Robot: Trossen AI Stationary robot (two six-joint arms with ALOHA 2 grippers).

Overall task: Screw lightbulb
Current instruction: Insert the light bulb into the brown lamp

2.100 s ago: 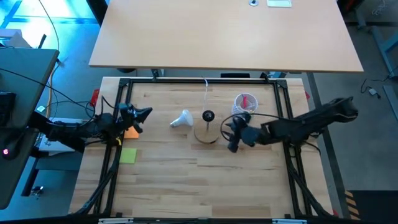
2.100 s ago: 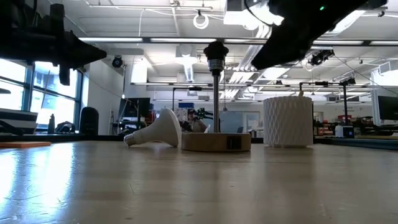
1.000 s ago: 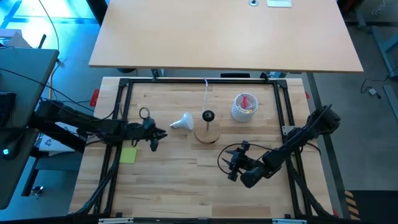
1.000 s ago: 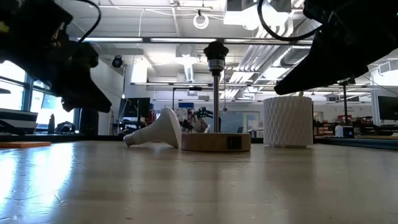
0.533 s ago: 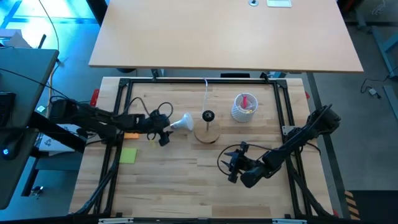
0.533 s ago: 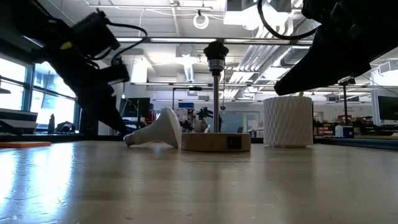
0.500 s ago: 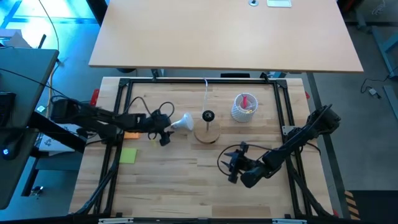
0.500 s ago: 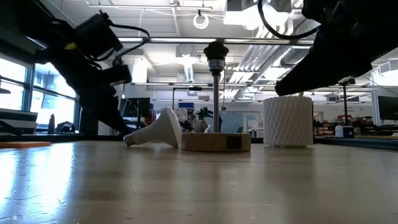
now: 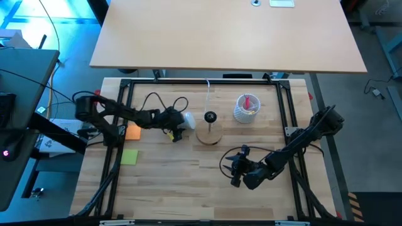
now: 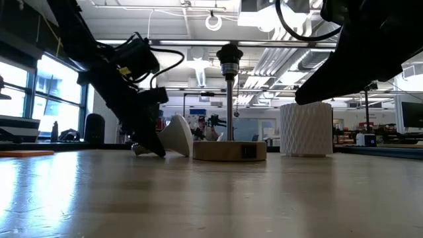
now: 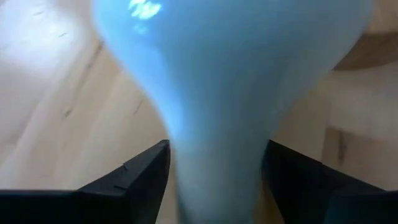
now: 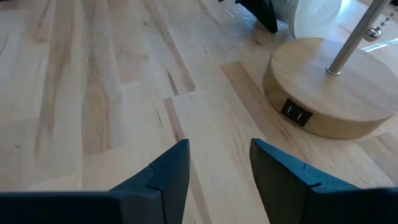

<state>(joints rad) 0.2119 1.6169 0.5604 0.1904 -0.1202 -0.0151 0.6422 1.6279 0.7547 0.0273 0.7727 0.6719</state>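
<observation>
While the right gripper (image 9: 234,168) waits spread, the left gripper (image 9: 178,122) – spread – straddles the lightbulb (image 9: 186,120).

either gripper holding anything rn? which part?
Nothing held yet. Left gripper is open, its fingers on either side of the lightbulb's narrow neck on the table. Right gripper is empty.

Pretty bright overall, lit from ceiling strip lights (image 10: 165,43) visible in the low view. The window (image 10: 39,99) blows out white there. The lightbulb (image 11: 236,93) fills the left wrist view, totally out of focus, with a bluish glare.
</observation>
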